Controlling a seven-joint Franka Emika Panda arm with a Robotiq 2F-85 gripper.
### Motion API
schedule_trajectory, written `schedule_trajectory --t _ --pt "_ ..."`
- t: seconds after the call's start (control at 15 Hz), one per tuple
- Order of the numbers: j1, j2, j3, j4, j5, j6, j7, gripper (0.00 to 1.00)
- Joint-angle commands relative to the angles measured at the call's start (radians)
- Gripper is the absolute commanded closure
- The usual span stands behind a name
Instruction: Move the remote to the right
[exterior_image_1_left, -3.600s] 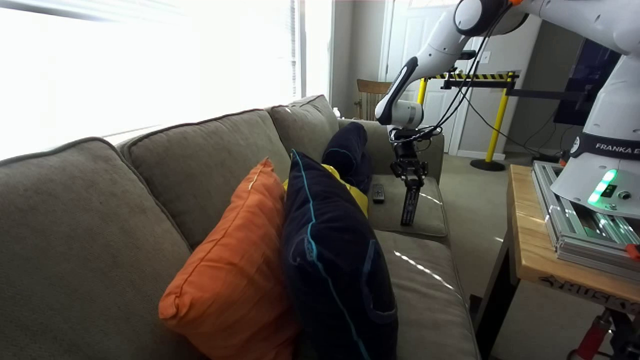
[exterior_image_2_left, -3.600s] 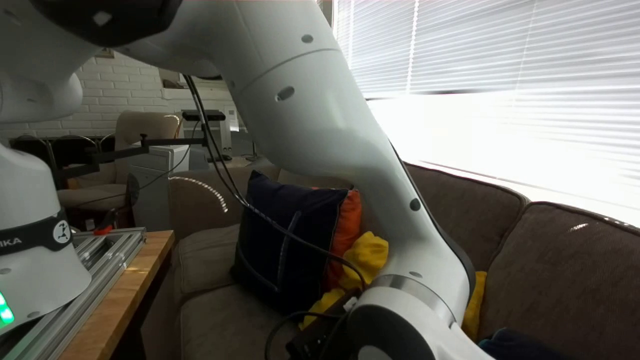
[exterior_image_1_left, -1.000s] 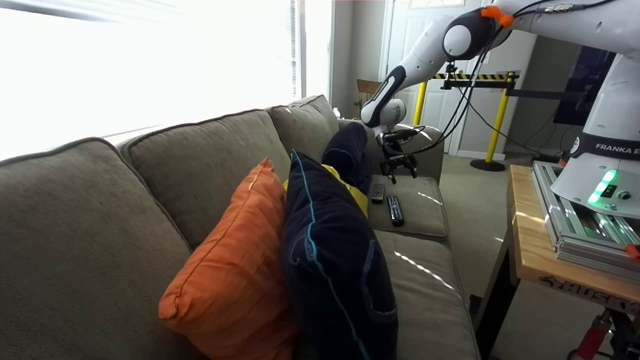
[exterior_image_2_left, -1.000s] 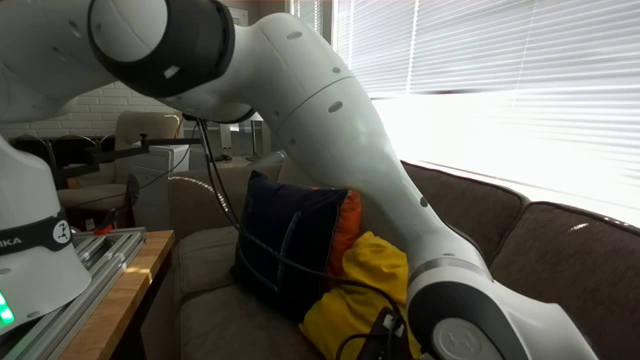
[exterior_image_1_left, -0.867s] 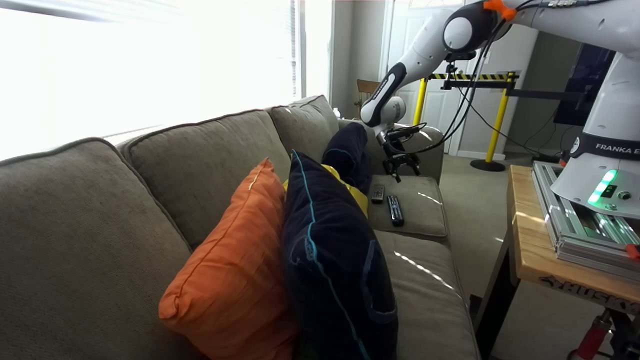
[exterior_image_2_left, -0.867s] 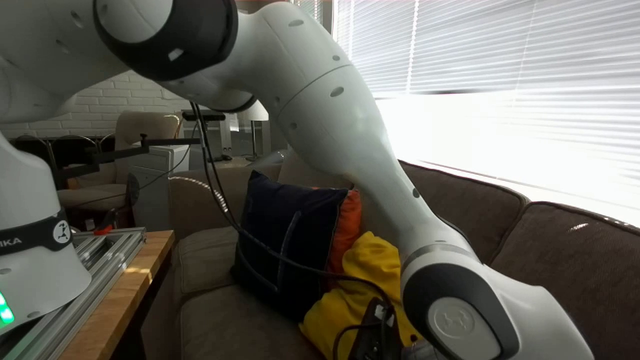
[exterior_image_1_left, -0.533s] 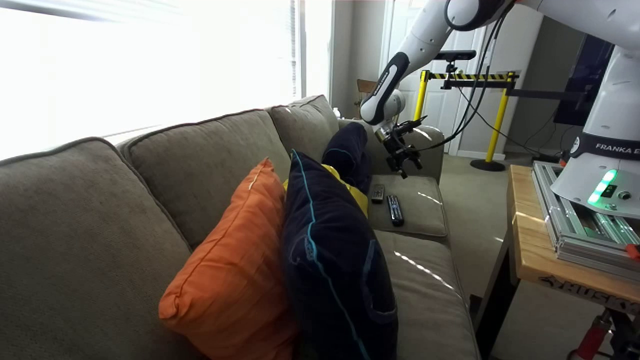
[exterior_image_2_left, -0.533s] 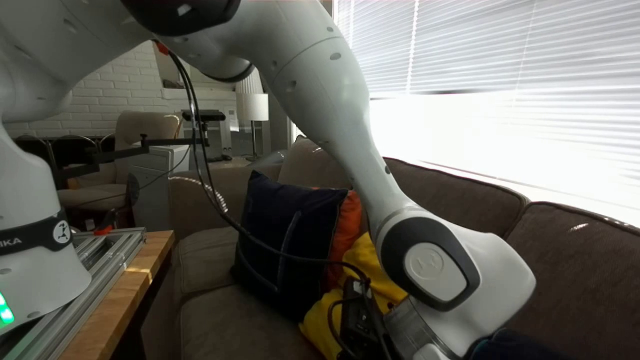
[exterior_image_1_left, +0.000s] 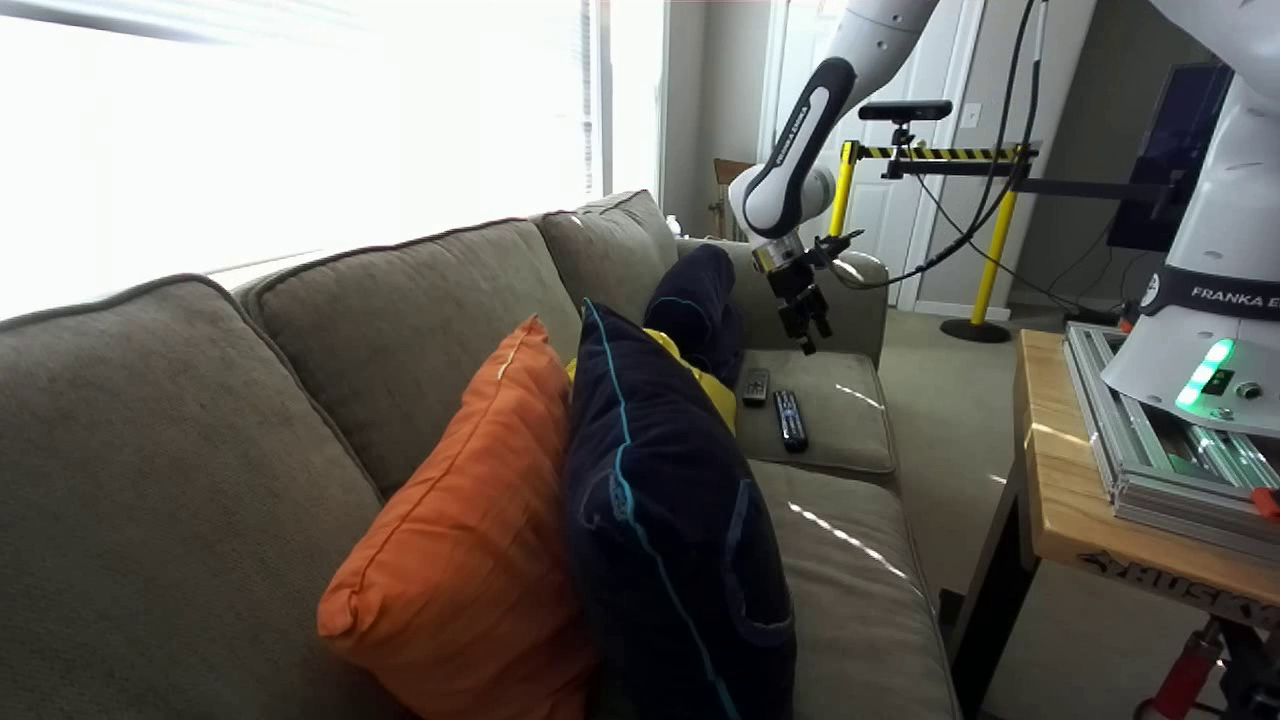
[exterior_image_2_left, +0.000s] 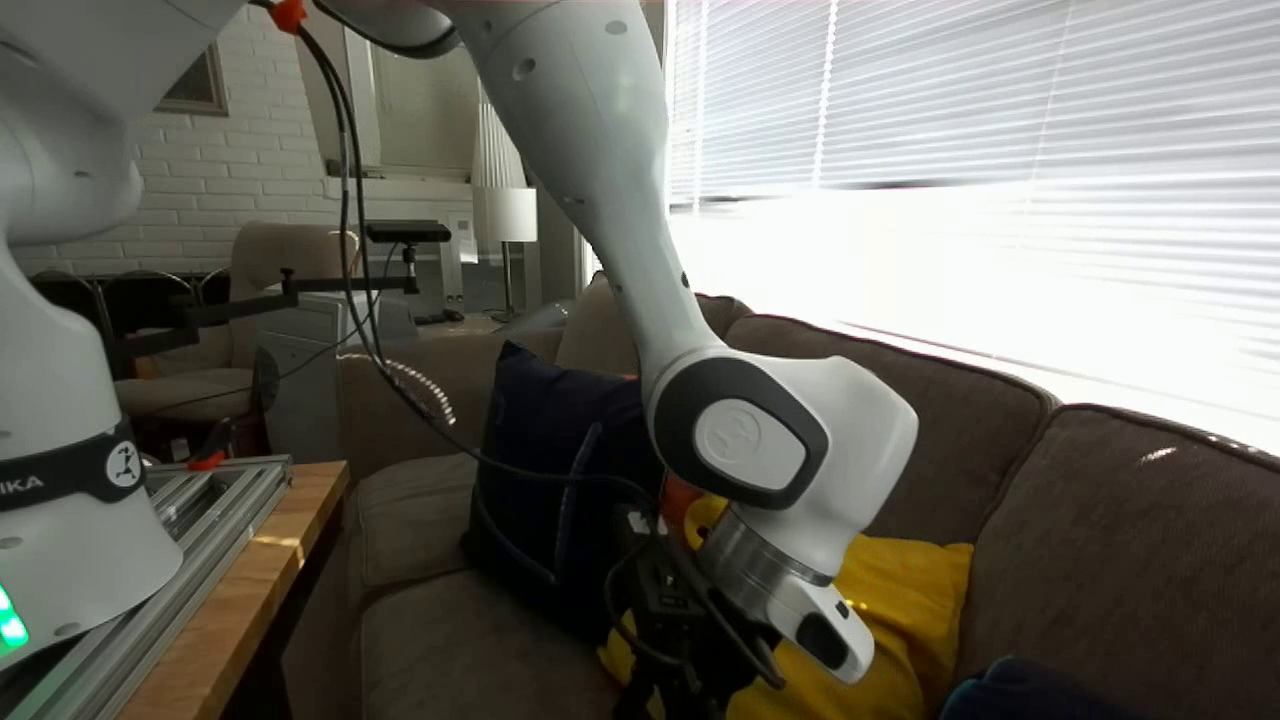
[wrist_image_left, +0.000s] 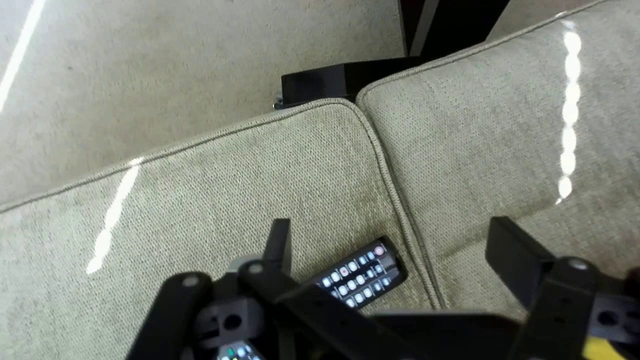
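Black remote (exterior_image_1_left: 790, 420) lies flat on a seat cushion (exterior_image_1_left: 845, 437), face up, near that seat cushion's piped edge. Smaller grey remote (exterior_image_1_left: 756, 387) lies on the same seat cushion. Hand (exterior_image_1_left: 816, 340) hangs above it, jaws set wide apart, clear of both remotes.

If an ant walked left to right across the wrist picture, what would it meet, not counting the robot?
Straight bright stripe on the carpet → patchy bright stripe on the seat cushion → black remote → dotted bright stripe on the next cushion → yellow patch, partly hidden.
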Motion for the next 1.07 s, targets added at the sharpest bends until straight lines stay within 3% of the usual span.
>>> schedule_trajectory --t 0.0,0.33,0.53,0.73,0.87,0.93,1.0 --pt "-0.049 -0.177 0.048 -0.242 -0.053 0.167 -0.136 0.0" --pt "-0.117 -0.304 0.109 -0.435 -0.054 0.364 -0.341 0.0" --pt "-0.187 -0.356 0.173 -0.503 -0.011 0.411 -0.466 0.0" --pt "-0.256 -0.39 0.242 -0.531 0.064 0.397 -0.569 0.0" --pt "-0.323 -0.41 0.314 -0.54 0.202 0.353 -0.655 0.0" --pt "-0.337 -0.416 0.34 -0.524 0.284 0.29 -0.665 0.0" --pt "-0.311 -0.413 0.324 -0.501 0.319 0.23 -0.618 0.0"
